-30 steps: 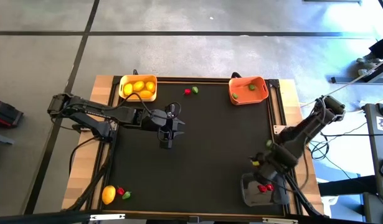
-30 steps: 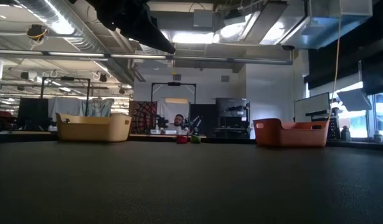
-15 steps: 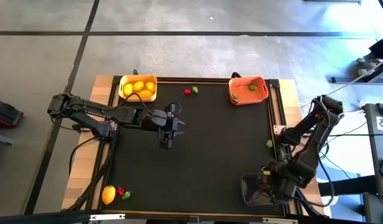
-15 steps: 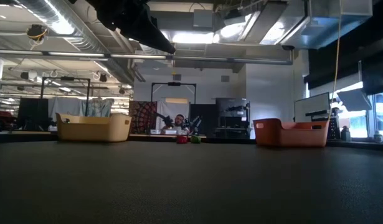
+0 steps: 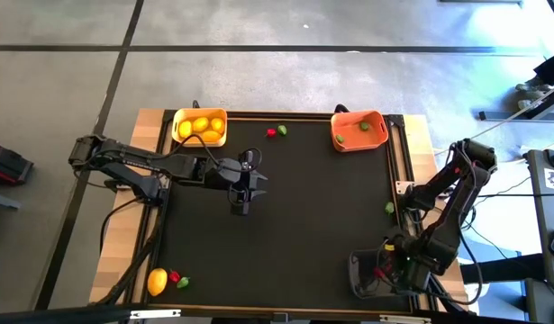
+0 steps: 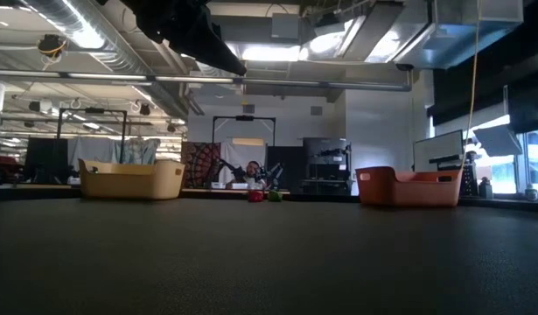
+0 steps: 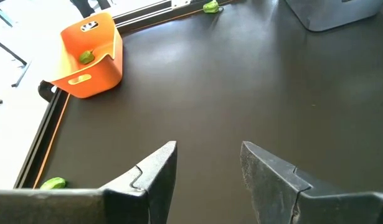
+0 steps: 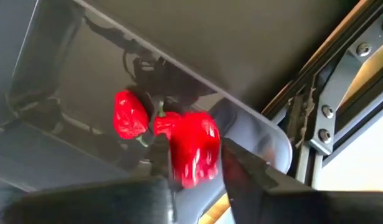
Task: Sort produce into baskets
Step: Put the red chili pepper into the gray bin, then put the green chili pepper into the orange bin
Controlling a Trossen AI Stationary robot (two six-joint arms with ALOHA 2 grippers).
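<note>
— Counting the bins first: how many?

— Three. A yellow bin (image 5: 200, 126) at about 11 o'clock on the surface (image 5: 295, 225), an orange bin (image 5: 358, 130) at 1 o'clock, and a grey bin (image 5: 365, 274) at 5 o'clock.

— And the lemons?

— About four in the yellow bin, packed close, plus one loose lemon (image 5: 157, 282) at the 7 o'clock corner.

— Red pieces?

— One red piece (image 5: 271, 132) at 12 o'clock, one (image 5: 174, 277) touching the loose lemon, and in the right wrist view three over the grey bin: two red pieces (image 8: 130, 116) lying inside and another red piece (image 8: 194, 148) between the jaws.

— Green ones?

— Five that show: one green piece (image 5: 282, 130) beside the red at 12 o'clock, two in the orange bin (image 5: 340, 139) (image 5: 365, 127), one (image 5: 389, 208) at the 3 o'clock edge, one (image 5: 183, 283) by the lemon.

— What are the arms doing?

— The right gripper (image 8: 197, 163) is over the grey bin, jaws grasping that red piece. The left gripper (image 7: 207, 163) hangs left of the surface's middle, jaws released with nothing between them.
</note>
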